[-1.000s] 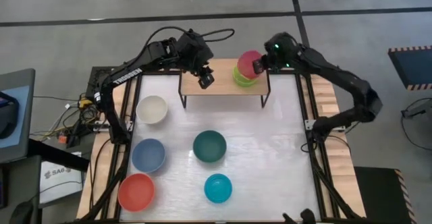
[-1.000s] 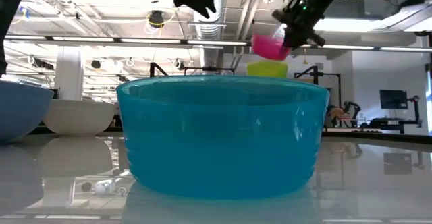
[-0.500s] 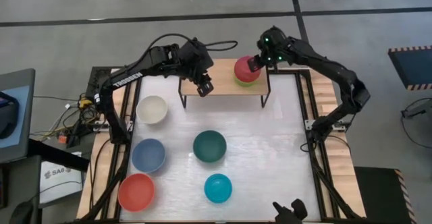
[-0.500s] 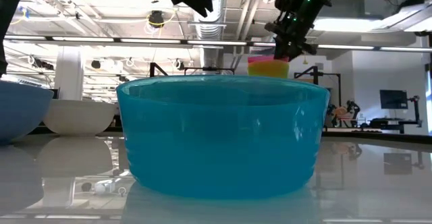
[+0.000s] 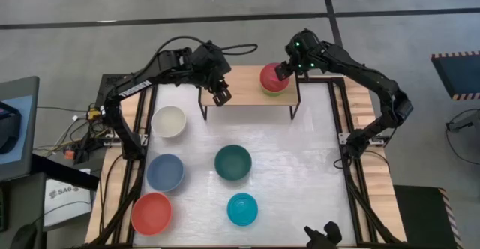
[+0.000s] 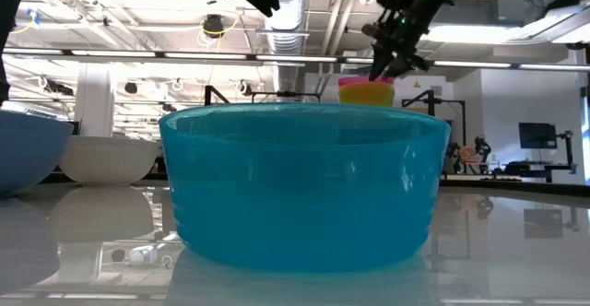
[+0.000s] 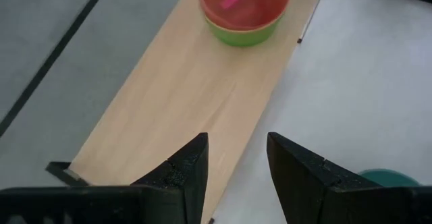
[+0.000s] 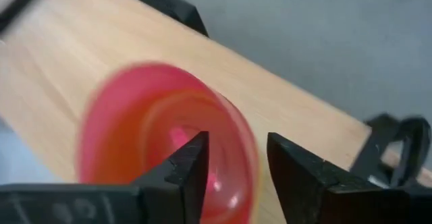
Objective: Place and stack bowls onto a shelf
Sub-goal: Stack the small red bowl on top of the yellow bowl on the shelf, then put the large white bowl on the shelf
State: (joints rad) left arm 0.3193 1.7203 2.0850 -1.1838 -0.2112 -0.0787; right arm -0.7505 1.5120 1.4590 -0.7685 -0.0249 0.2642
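Note:
The shelf stands at the table's far edge. On its right end sits a stack: a pink bowl nested in a lime green one. My right gripper hovers open just above the pink bowl's right rim, with a finger on either side of it. My left gripper hangs open over the shelf's left near edge with nothing between its fingers.
On the table lie a white bowl, a slate-blue bowl and a red-orange bowl along the left side. A dark teal bowl sits in the middle and a cyan bowl near the front. The shelf's left part is bare wood.
My right gripper has brought the tilted pink bowl down toward the table's left onto the lime green bowl, then opened and let go. The pink bowl now sits level, nested in the green bowl.

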